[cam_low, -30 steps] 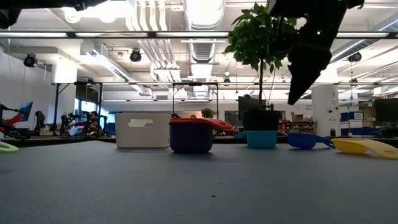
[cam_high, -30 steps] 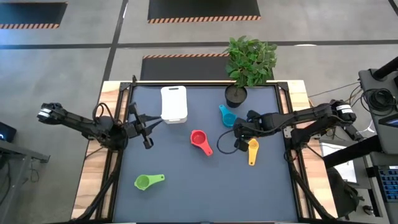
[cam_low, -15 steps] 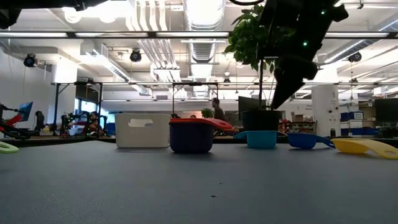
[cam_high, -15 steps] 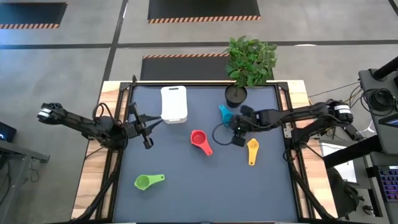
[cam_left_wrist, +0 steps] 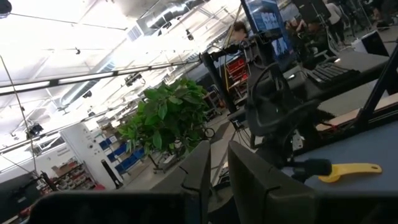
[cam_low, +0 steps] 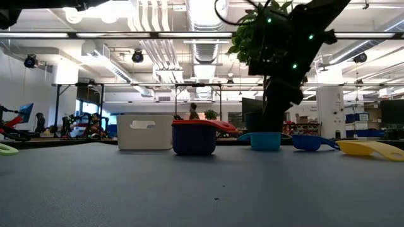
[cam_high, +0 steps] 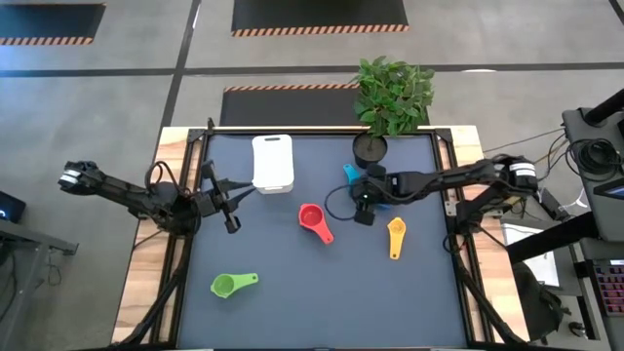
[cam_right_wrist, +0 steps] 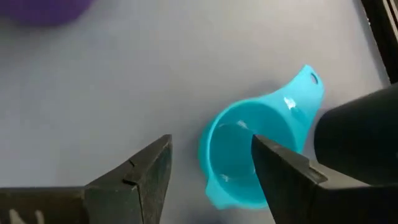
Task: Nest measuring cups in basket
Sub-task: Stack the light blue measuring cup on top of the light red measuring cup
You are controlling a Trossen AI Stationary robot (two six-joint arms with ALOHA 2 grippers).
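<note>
Currently the right claw [cam_high: 363, 207] hangs above the teal cup [cam_right_wrist: 255, 152] near the plant pot [cam_high: 370, 149], fingers spread on either side of the cup's bowl; this alignment probably prepares a descent to grip the rim. Compared with one second ago, the right arm has swung away from the yellow cup [cam_high: 395, 235] toward the teal one. The left claw [cam_high: 230, 205] waits at the desk's [cam_high: 312, 302] left side, fingers nearly pressed together, unchanged. The red cup [cam_high: 313, 220] sits mid-desk, stacked over a dark blue one in the low view; the green cup [cam_high: 230, 284] lies well apart at front left. The basket [cam_high: 273, 161] stands at the rear, no cup visible inside.
</note>
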